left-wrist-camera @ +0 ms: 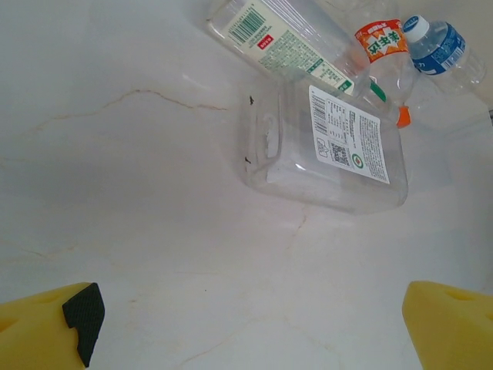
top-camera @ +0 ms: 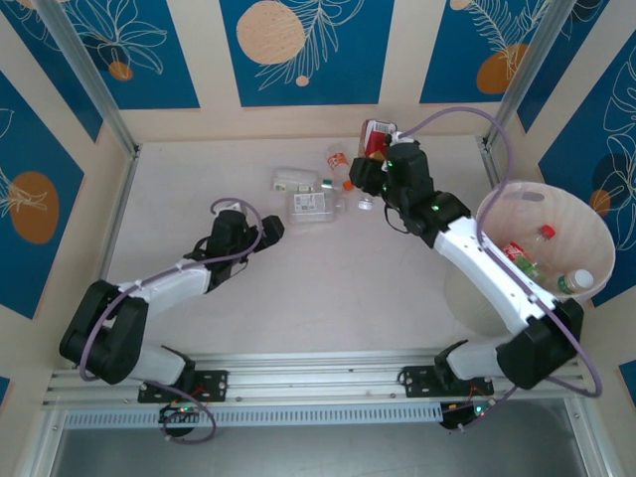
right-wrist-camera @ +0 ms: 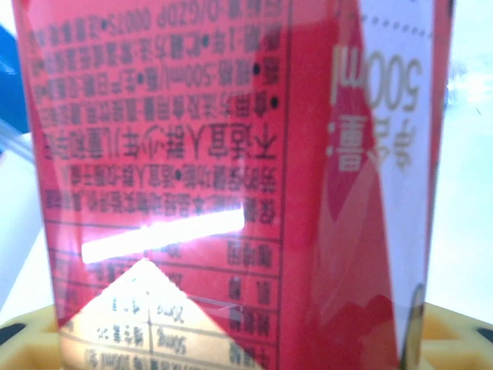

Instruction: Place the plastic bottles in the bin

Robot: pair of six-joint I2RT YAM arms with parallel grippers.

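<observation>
Nearest my bases, off to my right, the bin (top-camera: 571, 214) stands on the pale surface (top-camera: 328, 288) beside my right arm. Two of the plastic bottles lie inside it: a red-capped bottle (top-camera: 521, 254) and, just beside it toward the near rim, a pale-capped bottle (top-camera: 575, 282). Further out on my left side, my left claw (top-camera: 268, 227) hangs low over the surface with its jaws spread wide and nothing in them; from its wrist my yellow fingers (left-wrist-camera: 46, 327) sit in the two bottom corners with bare surface between them. Ahead of that claw, a little to its right and close to it, the squared clear bottle (left-wrist-camera: 323, 146) lies on its side with a white label facing up. Just beyond it a green-and-white-labelled bottle (left-wrist-camera: 281, 38) lies slantwise, its green end close against the squared one. Next to that lie an orange-labelled bottle (left-wrist-camera: 381, 42) and, further right, a blue-labelled bottle (left-wrist-camera: 439, 48) with a white cap. Farthest out, by the back wall (top-camera: 298, 119), my right claw (top-camera: 373, 159) is at the tall red bottle (top-camera: 376, 134). From that wrist the bottle's red label, printed with small text and "500ml", spans the whole gap from one yellow finger to the other. So the bottle sits between my jaws, but whether they squeeze it or merely bracket it I cannot tell
</observation>
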